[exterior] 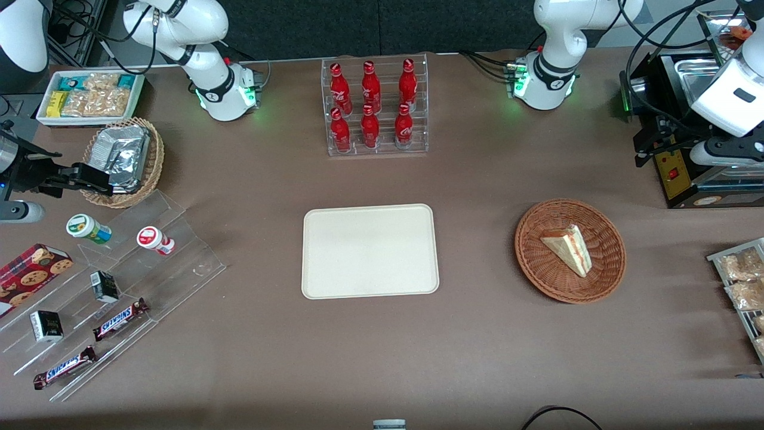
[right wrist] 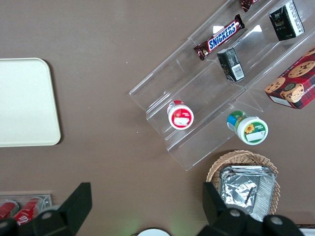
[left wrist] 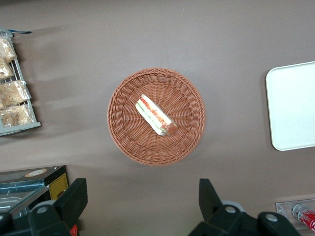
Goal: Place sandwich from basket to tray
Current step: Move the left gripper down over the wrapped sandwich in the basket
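The sandwich (exterior: 568, 249) is a pale wedge with a red filling stripe. It lies in the round reddish-brown wicker basket (exterior: 537, 266) toward the working arm's end of the table. The cream-white tray (exterior: 370, 251) lies flat and bare at the table's middle. My left gripper (exterior: 647, 143) hangs high above the table by a black appliance, farther from the front camera than the basket. In the left wrist view the gripper (left wrist: 142, 189) is open and empty, with the basket (left wrist: 123, 128), the sandwich (left wrist: 156, 116) and part of the tray (left wrist: 293, 105) below it.
A clear rack of red bottles (exterior: 375, 107) stands farther back than the tray. A black appliance (exterior: 686, 173) and a rack of snack packets (exterior: 740, 280) flank the basket. A clear stepped stand (exterior: 149, 263), a foil-filled tan basket (exterior: 122, 158) and a white bin (exterior: 89, 95) sit at the parked arm's end.
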Robot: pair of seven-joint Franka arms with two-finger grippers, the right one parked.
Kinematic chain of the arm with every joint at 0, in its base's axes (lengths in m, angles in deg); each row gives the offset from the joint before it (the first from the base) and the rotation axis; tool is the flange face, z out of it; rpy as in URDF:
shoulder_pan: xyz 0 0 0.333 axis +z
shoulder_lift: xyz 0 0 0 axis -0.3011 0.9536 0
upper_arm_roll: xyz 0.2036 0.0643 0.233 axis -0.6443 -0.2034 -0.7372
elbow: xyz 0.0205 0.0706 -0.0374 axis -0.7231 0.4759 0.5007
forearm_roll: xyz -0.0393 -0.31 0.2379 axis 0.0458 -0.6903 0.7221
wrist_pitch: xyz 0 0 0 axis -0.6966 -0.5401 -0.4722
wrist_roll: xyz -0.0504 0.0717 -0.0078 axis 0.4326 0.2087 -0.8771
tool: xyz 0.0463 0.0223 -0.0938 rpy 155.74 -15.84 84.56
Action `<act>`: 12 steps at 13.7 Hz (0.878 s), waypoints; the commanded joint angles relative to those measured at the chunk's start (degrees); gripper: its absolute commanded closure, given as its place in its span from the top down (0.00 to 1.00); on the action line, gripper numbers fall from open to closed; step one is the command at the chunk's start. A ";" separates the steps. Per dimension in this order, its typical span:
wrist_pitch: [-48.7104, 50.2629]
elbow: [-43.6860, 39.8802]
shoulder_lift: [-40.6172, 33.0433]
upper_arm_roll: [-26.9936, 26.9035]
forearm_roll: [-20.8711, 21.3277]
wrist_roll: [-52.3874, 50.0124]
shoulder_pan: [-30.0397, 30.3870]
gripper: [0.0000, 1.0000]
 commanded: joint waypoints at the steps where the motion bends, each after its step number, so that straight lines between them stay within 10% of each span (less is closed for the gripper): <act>1: 1.63 -1.70 0.56 -0.51 -0.13 -0.82 -0.70 1.00; 12: -7.23 1.81 16.63 -0.51 0.75 -29.64 -0.43 1.00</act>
